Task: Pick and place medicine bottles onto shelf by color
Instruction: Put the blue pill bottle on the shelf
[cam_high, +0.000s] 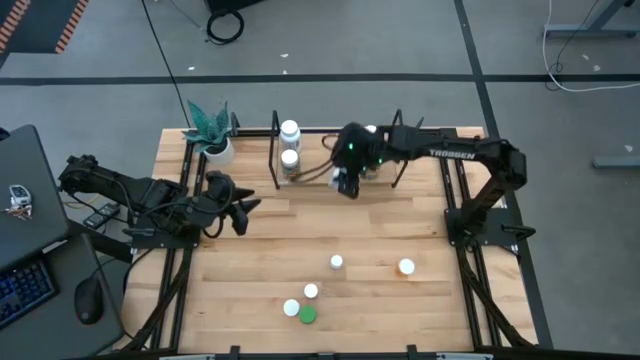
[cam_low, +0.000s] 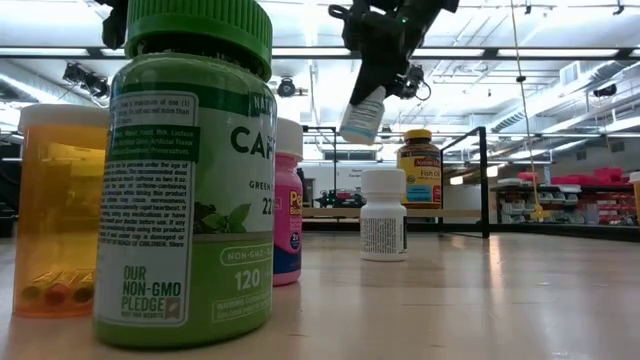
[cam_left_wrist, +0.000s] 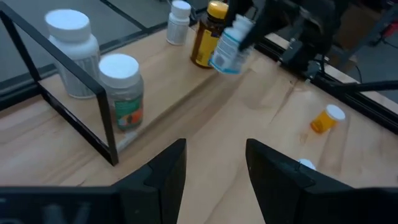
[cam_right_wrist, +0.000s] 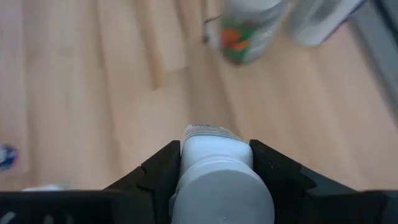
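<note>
The right end effector (cam_high: 347, 183) hangs above the table (cam_high: 420, 230), clenched on a white-capped bottle (cam_left_wrist: 231, 45) with a pale blue label; its own wrist camera shows the two dark fingers pressed against opposite sides of the bottle (cam_right_wrist: 217, 180), just below the cap. In the low view the bottle's (cam_low: 363, 112) long axis is tilted, cap uppermost, base swung out to one side, and it is clear of every surface. The relation that governs the coming move is that between this carried bottle and the shelf (cam_high: 275, 152): the pale wooden base lies just below and ahead of the right end effector, and the free stretch of it sits between two groups of bottles already standing there. To one side stand two white-capped bottles (cam_high: 289, 132), close behind the black end frame; to the other, nearer the end effector, stand an amber bottle with a yellow cap (cam_left_wrist: 208, 34) and a small white bottle (cam_left_wrist: 178, 22) beyond it. Judged from this, placement calls for bringing the bottle upright and lowering it into the gap. The right arm reaches across the rear of the table, extended towards the shelf. The left end effector (cam_high: 238, 208) waits well apart, high over the table, its fingers (cam_left_wrist: 163, 180) spread and holding nothing. Further bottles, among them a green-capped one (cam_high: 307, 314) and an orange one (cam_high: 406, 267), remain on the table, towards its front edge, well away from the working end effector.
</note>
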